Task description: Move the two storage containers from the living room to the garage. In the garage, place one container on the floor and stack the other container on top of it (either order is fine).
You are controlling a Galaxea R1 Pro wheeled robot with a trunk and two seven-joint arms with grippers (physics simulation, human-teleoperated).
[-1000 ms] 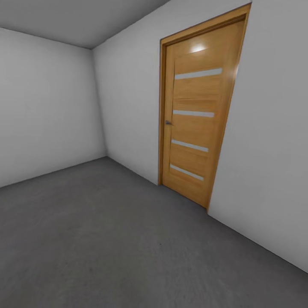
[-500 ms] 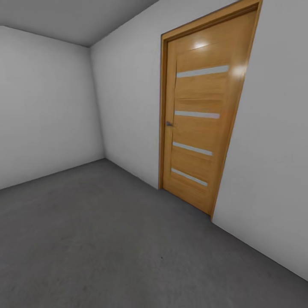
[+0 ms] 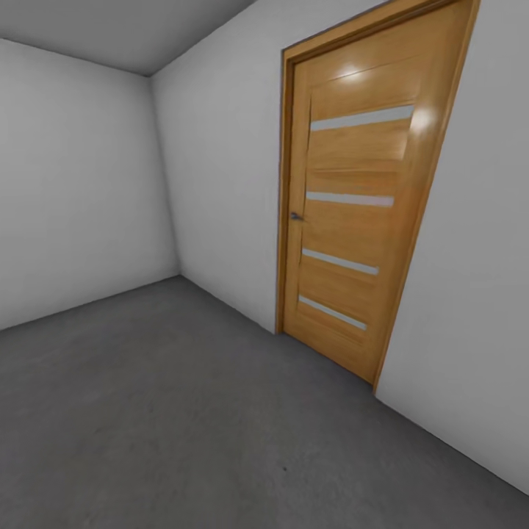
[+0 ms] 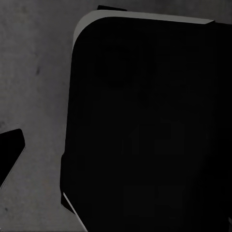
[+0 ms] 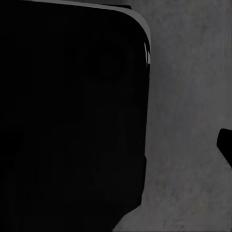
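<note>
A bare room with white walls (image 3: 81,184) and a dark grey concrete floor (image 3: 169,411) is lying ahead in the head view, which fits the garage. A wooden door (image 3: 353,220) with pale horizontal strips and a small metal handle (image 3: 296,217) is standing shut in the wall on the right, close to the corner.

Both wrist views are looking down at the same speckled grey floor (image 4: 34,72), and in each a large black rounded body (image 4: 145,125) is blocking most of the frame (image 5: 72,116); it is probably part of the robot itself, though I cannot say which part. A dark tip is poking in at the edge of each wrist view, but whether either claw is wide, narrow or holding anything is not something I can tell.

Neither orange-red container is appearing anywhere, so where they are cannot be told. My reading is that the robot is travelling, either heading off to fetch a container or crossing the garage between trips. The next move is likely calling for steering the base toward the door or a turn away from this corner, keeping clear of the wall and door frame.
</note>
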